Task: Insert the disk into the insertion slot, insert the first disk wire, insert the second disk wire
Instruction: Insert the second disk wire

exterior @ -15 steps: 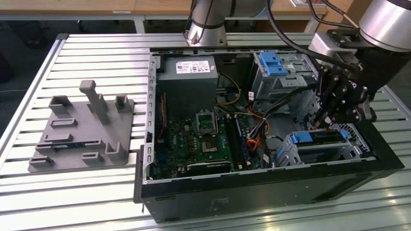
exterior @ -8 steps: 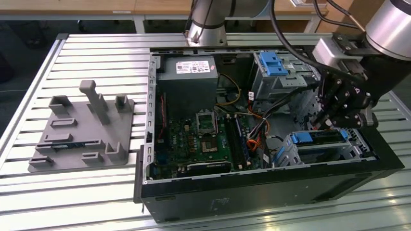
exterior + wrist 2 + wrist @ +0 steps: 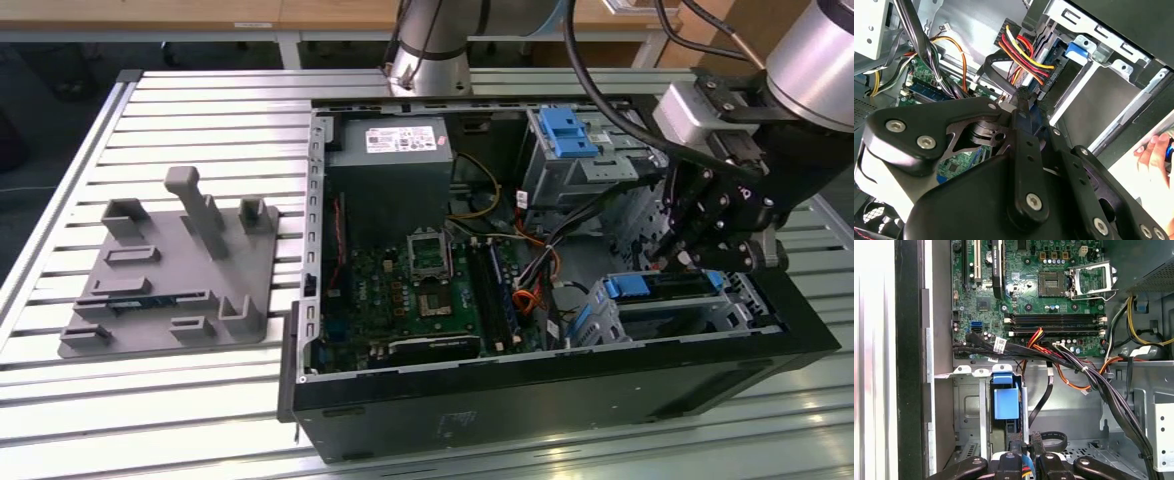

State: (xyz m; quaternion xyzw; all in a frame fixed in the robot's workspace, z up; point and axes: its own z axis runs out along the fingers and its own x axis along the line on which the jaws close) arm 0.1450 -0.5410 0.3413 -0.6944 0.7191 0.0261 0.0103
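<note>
The claw (image 3: 697, 260) hangs inside the open computer case (image 3: 534, 400), low over the corner of the case nearest the bench's (image 3: 160, 400) edge at the exterior view's right. I cannot tell whether it is spread or pressed together. In the second wrist view its tip sits just beside a black cable (image 3: 996, 67) that loops down to it, next to a bundle of red, yellow and black wires (image 3: 1024, 50) running to the rear of the drive bay. In the exterior view, directly below the claw, the disk (image 3: 671, 287) stands on edge inside the insertion slot (image 3: 701, 318), its blue carrier (image 3: 627, 287) facing the middle of the case. The first wrist view shows the same blue carrier end standing in the grey bay, with black cables crossing above it, one of them bearing a small white tag (image 3: 1000, 345) whose print I cannot read. Farther in, the green motherboard (image 3: 414, 290) covers the case floor. Toward the far edge of the bench stands a taller grey cage with a blue latch (image 3: 567, 133), and beside it the power supply (image 3: 387, 170) carries a white printed label (image 3: 404, 138), its writing not legible. Outside the case, near the bench's edge at the exterior view's left, rests a grey plastic fixture (image 3: 174, 280) with upright posts. A person's hand (image 3: 1152, 152) shows past the case wall in the second wrist view.
</note>
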